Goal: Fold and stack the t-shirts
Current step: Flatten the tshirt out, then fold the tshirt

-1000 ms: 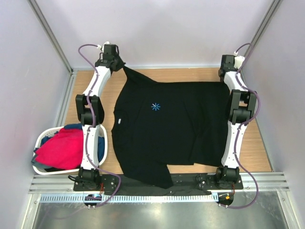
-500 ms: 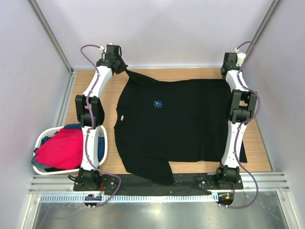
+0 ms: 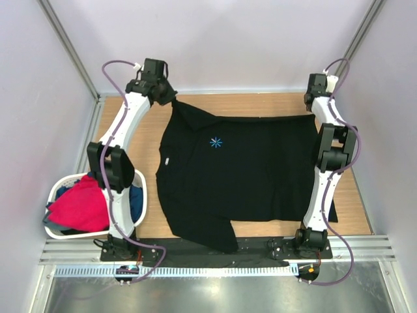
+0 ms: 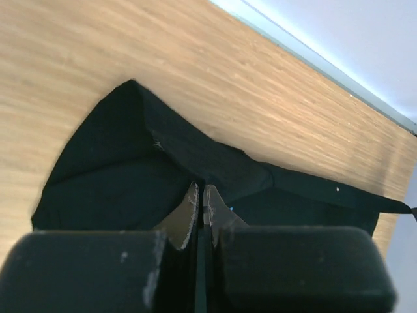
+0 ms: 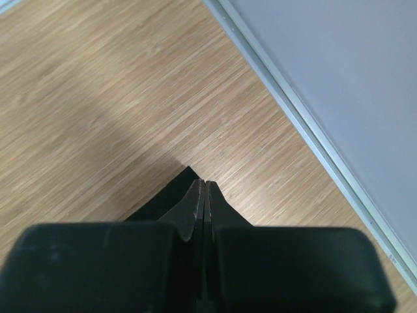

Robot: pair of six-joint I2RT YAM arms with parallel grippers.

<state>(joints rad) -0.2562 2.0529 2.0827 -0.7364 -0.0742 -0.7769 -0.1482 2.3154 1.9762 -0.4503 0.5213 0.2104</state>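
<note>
A light wooden table (image 3: 365, 208) is walled by pale panels on 3 sides. A large black t-shirt (image 3: 241, 176) lies spread nearly flat across it. The left gripper (image 3: 171, 98) is pinched shut on the shirt's far-left corner, and the right gripper (image 3: 315, 104) on its far-right corner. Left of the shirt, a white basket (image 3: 57, 189) holds a red shirt (image 3: 81, 208) (blue cloth beside it). Pulling the corners apart too hard could slip the cloth free. The shirt's near hem, draped between the arm bases, may snag. The back wall sits close beyond the shirt's far edge, with bare wood on either side of the shirt.
</note>
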